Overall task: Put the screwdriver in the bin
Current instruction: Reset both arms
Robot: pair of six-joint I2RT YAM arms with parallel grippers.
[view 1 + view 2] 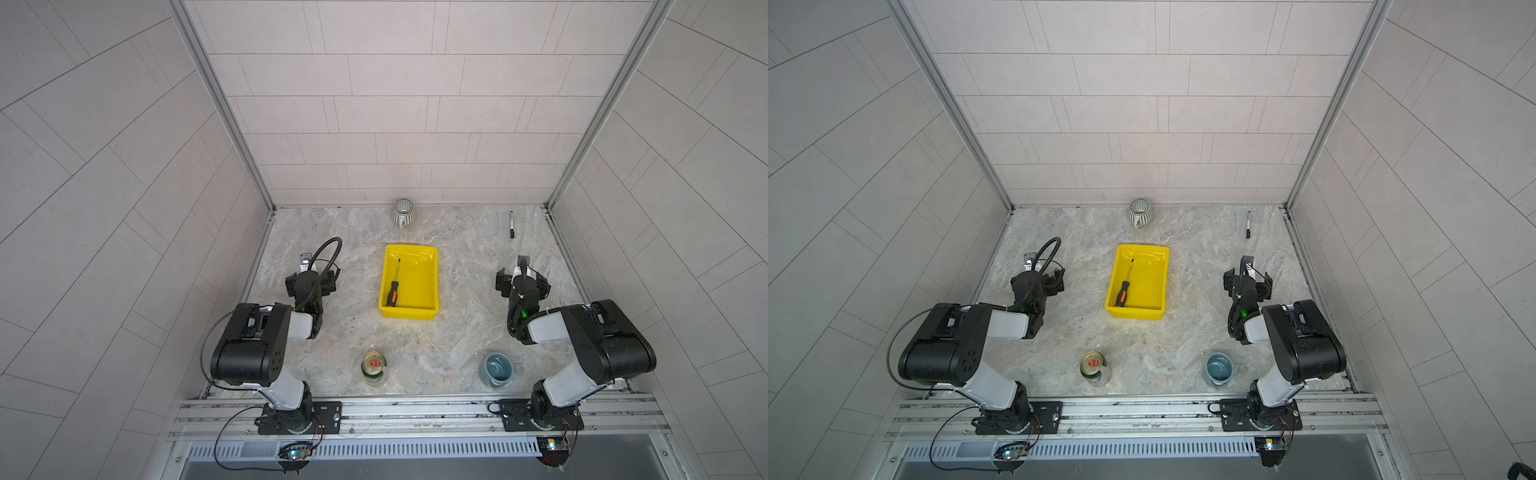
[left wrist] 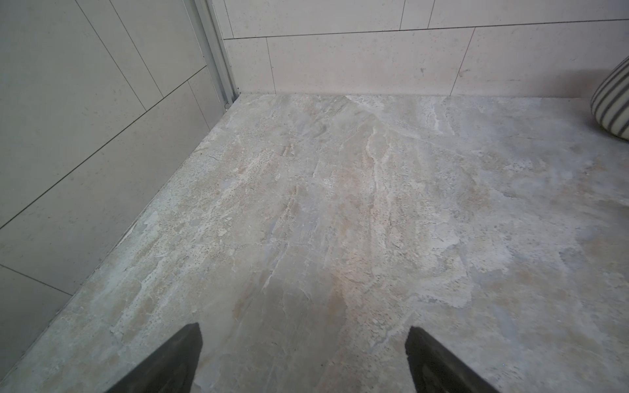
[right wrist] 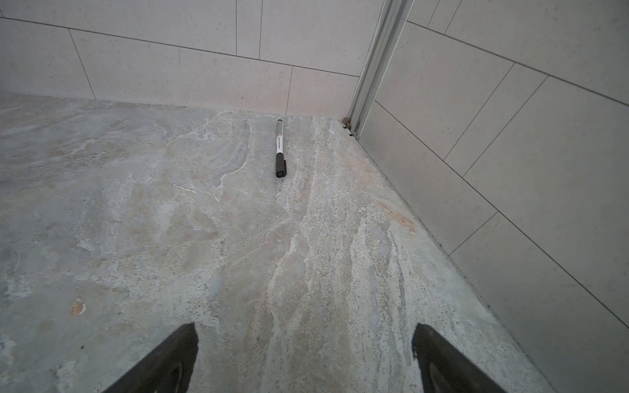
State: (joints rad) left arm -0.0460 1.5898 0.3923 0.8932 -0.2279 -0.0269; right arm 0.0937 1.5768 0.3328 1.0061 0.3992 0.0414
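Lying flat on the floor of the yellow bin, the screwdriver sits at the centre of the frame in both top views. Its orange-ended handle is toward the bin's lower left corner and its thin shaft points up the frame along the left wall; whether it touches that wall I cannot tell. No part of it overhangs the rim, so the placing looks done, and the step in hand is, in my judgement, only to leave it so.

The left claw hangs to the left of the bin and the right claw to its right. Both are well apart from it, with jaws spread wide and nothing between them but bare marbled surface.

Doing this well means keeping both claws off the bin's walls, since a knock might slide the light tray or jolt the tool. Any retreat should run down the frame toward the bases, minding the green can and the blue-green cup near the lower edge of the surface. The striped grey cup and the black marker pen by the back wall need no attention.
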